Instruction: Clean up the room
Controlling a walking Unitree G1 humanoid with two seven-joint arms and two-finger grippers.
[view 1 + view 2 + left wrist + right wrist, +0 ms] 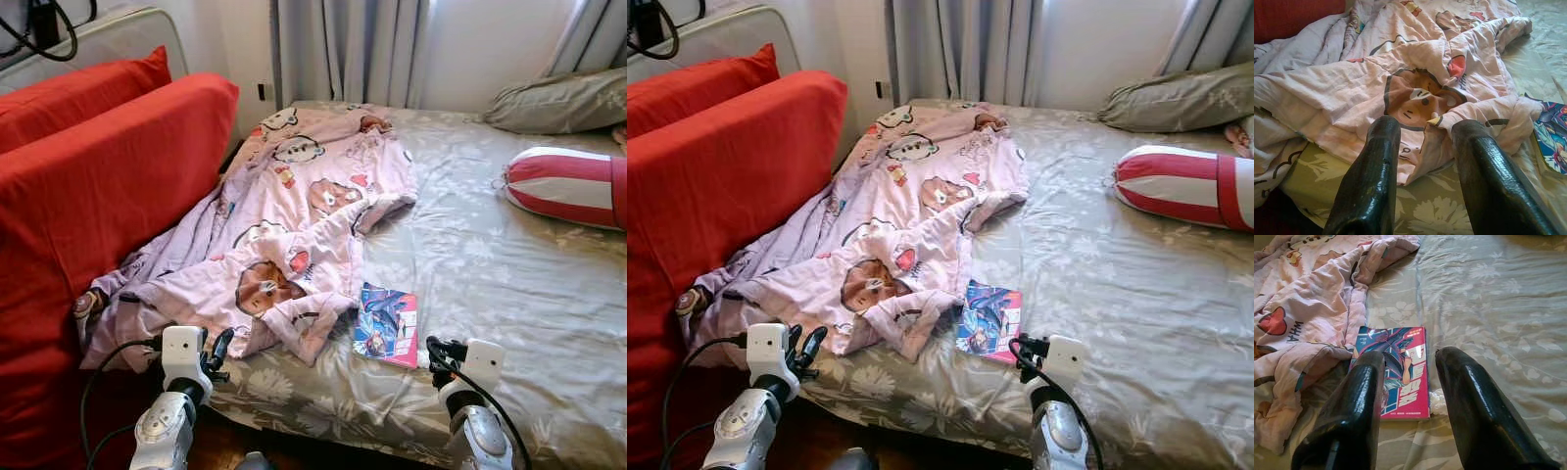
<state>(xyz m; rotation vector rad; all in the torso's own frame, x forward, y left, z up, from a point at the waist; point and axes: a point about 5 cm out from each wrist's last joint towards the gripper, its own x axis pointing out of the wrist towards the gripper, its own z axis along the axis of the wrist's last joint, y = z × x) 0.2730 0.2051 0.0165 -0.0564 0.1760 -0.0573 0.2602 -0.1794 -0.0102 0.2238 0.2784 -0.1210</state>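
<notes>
A crumpled pink blanket [294, 225] printed with cartoon bears lies across the left half of the bed [509, 284]. Beside its near corner rests a blue and pink comic book [386, 325], flat on the sheet. My left gripper [217, 352] hovers open just before the blanket's near edge, and the wrist view shows its fingers [1371, 186] framing a bear print [1418, 100]. My right gripper [437, 354] is open too, right in front of the comic book [1396, 372], with nothing between its fingers [1469, 401].
A red sofa [88, 196] with a red cushion stands close along the bed's left side. A red-and-white striped bolster [568, 186] and a grey-green pillow [558, 103] lie at the far right. Grey curtains [343, 49] hang behind the bed.
</notes>
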